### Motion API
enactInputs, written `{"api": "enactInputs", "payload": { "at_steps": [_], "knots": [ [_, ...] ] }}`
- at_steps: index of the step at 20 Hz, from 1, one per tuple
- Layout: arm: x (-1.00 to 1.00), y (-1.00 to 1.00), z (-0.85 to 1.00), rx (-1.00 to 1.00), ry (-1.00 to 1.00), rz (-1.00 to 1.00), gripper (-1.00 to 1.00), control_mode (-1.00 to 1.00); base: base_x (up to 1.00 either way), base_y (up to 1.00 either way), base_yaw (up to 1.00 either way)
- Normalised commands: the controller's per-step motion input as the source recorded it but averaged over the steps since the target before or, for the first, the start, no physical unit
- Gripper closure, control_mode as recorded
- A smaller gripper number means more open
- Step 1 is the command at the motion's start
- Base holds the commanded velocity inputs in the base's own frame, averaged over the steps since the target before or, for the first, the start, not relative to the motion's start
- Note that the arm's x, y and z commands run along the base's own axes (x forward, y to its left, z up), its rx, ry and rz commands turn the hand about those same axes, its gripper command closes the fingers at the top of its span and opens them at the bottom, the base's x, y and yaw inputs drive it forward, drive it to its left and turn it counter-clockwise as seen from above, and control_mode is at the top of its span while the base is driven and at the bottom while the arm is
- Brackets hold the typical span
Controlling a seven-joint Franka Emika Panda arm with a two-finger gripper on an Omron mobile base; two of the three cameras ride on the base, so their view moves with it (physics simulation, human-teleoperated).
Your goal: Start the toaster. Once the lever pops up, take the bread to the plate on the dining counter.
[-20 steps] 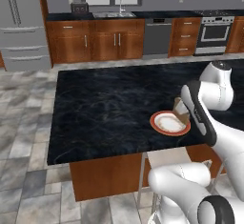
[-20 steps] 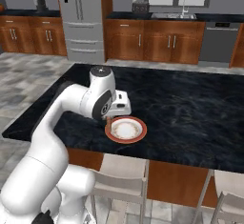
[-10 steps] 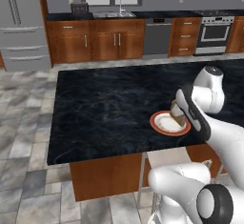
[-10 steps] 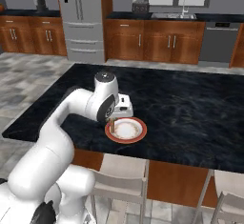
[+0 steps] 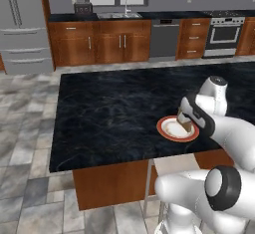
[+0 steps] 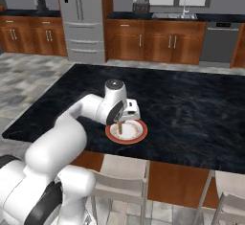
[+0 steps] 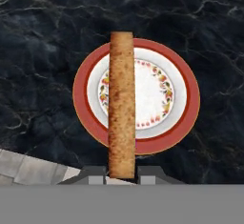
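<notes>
Gripper (image 7: 121, 174) pinching the bread (image 7: 121, 106) edge-on between its two tips, clamped on the near crust. Hangs directly over the plate (image 7: 186, 82) on the dining counter (image 7: 43, 32).

In the hand view: slice seen end-on, long axis running 12 to 6 o'clock, from the tips at 6 o'clock up past the plate's far rim at 12. Sits slightly toward 9 o'clock of the plate's centre, so more white plate shows at 3 o'clock than at 9. Plate ringed orange-red, small flower pattern inside.

In the left base view: gripper (image 5: 185, 120) pointing down, bread (image 5: 185, 124) hanging upright below it, lower edge at or just above the plate (image 5: 168, 132); contact cannot be told. Right base view agrees: bread (image 6: 119, 128) vertical over the plate (image 6: 136, 134), which lies near the counter's front edge, dining counter (image 6: 191, 109) stretching away toward 12 o'clock.

Judged stage: carry finished, placing under way. Relation that matters: target straight below the held thing, no sideways travel needed, only a short descent and a release. Slice held on edge, so likely to tip flat toward 3 or 9 o'clock once let go; the small offset toward 9 o'clock leaves less margin on that side.
</notes>
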Motion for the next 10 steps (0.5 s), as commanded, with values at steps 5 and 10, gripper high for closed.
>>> {"api": "enactInputs", "payload": {
  "at_steps": [5,10],
  "knots": [
    [0.34,-0.07,-0.08,0.01,0.05,0.00,1.00,-1.00,0.00,0.00,0.00],
    [0.26,-0.01,-0.03,0.02,0.09,0.00,1.00,-1.00,0.00,0.00,0.00]
  ]
}}
